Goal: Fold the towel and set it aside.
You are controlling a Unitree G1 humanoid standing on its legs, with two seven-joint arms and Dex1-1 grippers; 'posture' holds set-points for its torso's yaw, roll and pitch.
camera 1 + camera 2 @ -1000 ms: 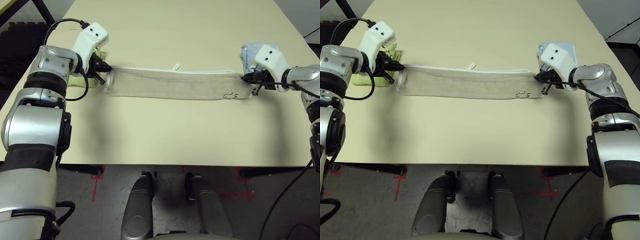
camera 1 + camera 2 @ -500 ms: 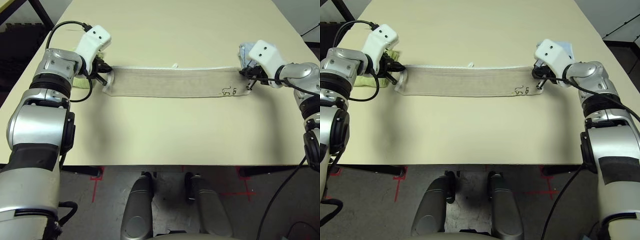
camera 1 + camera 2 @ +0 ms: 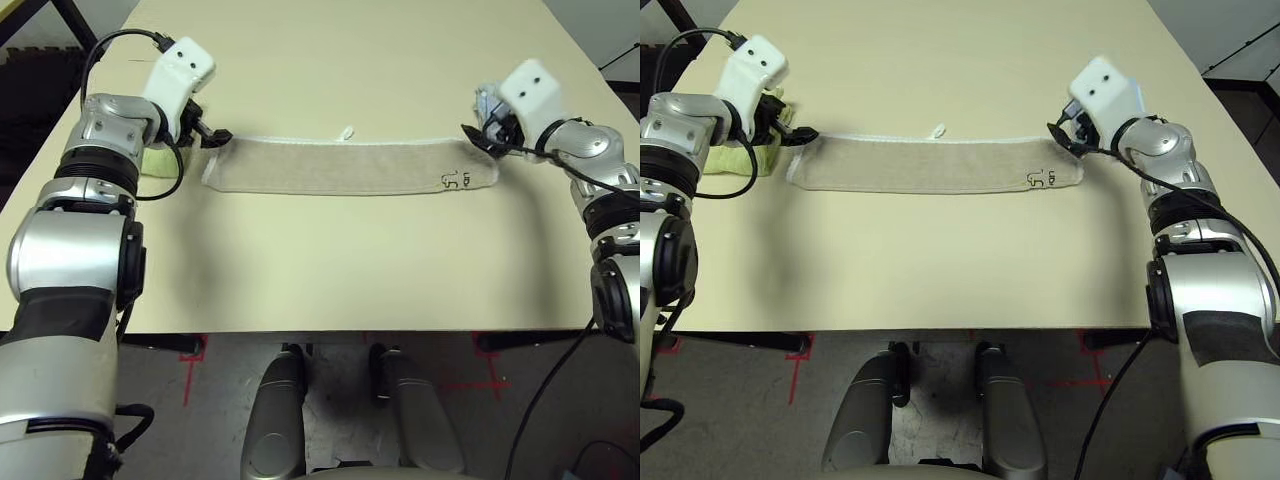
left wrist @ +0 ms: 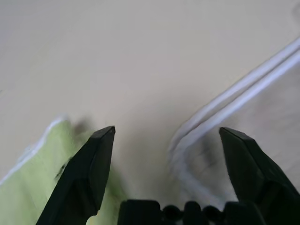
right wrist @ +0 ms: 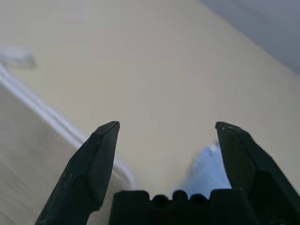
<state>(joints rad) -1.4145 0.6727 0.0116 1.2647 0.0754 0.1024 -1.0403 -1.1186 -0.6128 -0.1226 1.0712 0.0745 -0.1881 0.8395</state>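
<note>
In the two head views, the beige towel (image 3: 350, 167) lies on the bench (image 3: 350, 270) as a long, narrow, folded strip. Its long sides run along the near edge of the bench, well apart from this edge. On its far long side there is white edging, with a small white loop (image 3: 345, 132) near the middle, and a small dark print (image 3: 455, 180) is close to its right end. The left hand (image 3: 212, 122) is released and is at the far left corner of the strip; the right hand (image 3: 1062, 119) is also released, at the far right corner. They do not touch the cloth. A lime-green towel (image 3: 740, 158) lies toward the left edge of the bench, partly behind the left hand. A light blue towel (image 3: 487, 100) is toward the right edge, mostly covered by the right hand.

In the left wrist view, the two fingers stand wide apart, one over the lime-green towel and one over the white-edged end of the beige towel.

In the right wrist view, the fingers are also spread widely, one over the beige towel, the other over the light blue towel.
</note>
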